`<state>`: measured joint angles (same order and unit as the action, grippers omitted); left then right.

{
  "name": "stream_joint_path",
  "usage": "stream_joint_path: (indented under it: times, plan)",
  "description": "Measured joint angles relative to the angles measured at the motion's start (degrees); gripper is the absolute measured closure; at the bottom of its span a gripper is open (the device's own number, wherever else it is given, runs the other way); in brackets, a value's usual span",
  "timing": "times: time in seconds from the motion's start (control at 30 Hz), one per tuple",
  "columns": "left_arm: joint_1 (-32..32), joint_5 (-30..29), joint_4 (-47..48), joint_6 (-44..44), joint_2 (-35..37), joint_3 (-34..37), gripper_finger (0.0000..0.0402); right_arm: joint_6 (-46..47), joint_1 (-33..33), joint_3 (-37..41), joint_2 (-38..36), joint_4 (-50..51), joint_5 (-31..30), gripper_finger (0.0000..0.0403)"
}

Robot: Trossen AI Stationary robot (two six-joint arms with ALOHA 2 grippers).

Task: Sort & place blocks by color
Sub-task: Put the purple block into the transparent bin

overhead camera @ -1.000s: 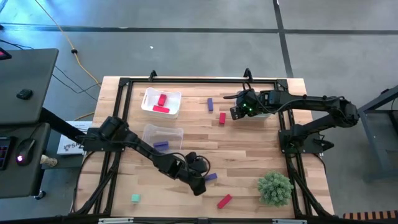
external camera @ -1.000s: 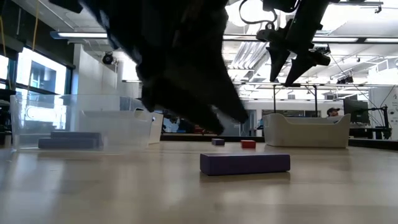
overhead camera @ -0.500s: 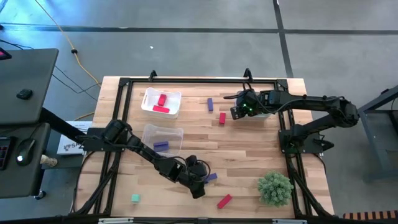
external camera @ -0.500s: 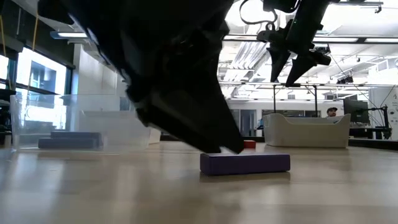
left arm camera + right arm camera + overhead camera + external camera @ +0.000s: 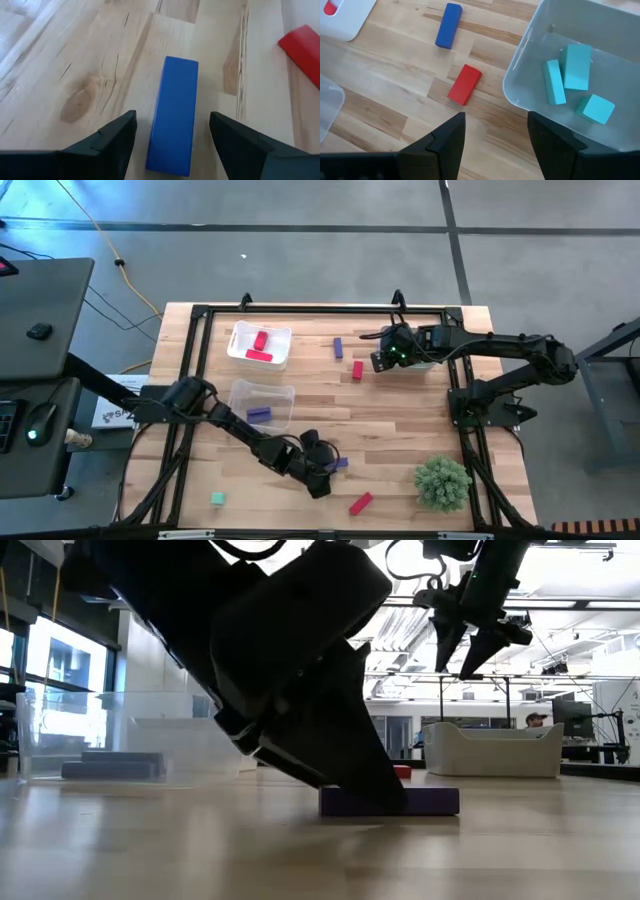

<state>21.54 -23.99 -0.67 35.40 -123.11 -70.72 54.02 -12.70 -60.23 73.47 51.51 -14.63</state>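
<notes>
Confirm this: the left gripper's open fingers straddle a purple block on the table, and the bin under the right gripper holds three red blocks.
One detail is wrong. The bin under the right gripper holds three teal blocks, not red, as the right wrist view shows. The left gripper's open fingers do straddle a purple block on the table.

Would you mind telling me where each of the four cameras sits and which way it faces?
High view: above, looking straight down on the table; both arms show.
Low view: at tabletop height, looking level across; the left hand looms over the purple block, the right hand hangs farther off.
Left wrist view: on the left arm, looking down past its open fingers straddling that purple block.
Right wrist view: on the right arm, over the bin of teal blocks.
Shared: low and left wrist views both show the purple block.
</notes>
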Motion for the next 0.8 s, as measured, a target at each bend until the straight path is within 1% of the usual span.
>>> stream_joint_path:
  times: [0.1,0.2,0.27,0.4,0.5,0.57,0.8]
  plan:
    - [0.53,-2.18,-0.19,-1.57,-0.16,0.0,0.0161,0.15,0.01,0.0,0.0,0.06,-0.01,0.0199]
    - [0.78,-2.83,-0.14,-4.41,-0.22,0.02,0.0178,0.14,-0.01,0.0,0.0,0.08,-0.01,0.0199]
    - [0.9,-2.5,-0.06,-5.22,-0.22,0.02,0.02,0.11,-0.01,0.0,0.0,0.08,-0.01,0.0199]
    - [0.98,-2.14,0.09,-5.53,-0.28,0.07,0.0257,0.11,0.01,0.0,0.0,0.08,-0.01,0.0199]
    - [0.84,-0.55,0.37,-5.64,0.26,0.11,0.03,0.09,-0.01,0.0,0.0,0.08,-0.01,0.0199]
    - [0.38,0.23,0.6,-5.69,0.41,0.11,0.0321,0.13,0.01,0.0,0.0,0.08,-0.01,0.0199]
    - [-0.99,4.01,2.76,-9.27,2.98,0.44,0.0322,0.13,0.01,0.0,0.0,0.11,-0.01,0.0199]
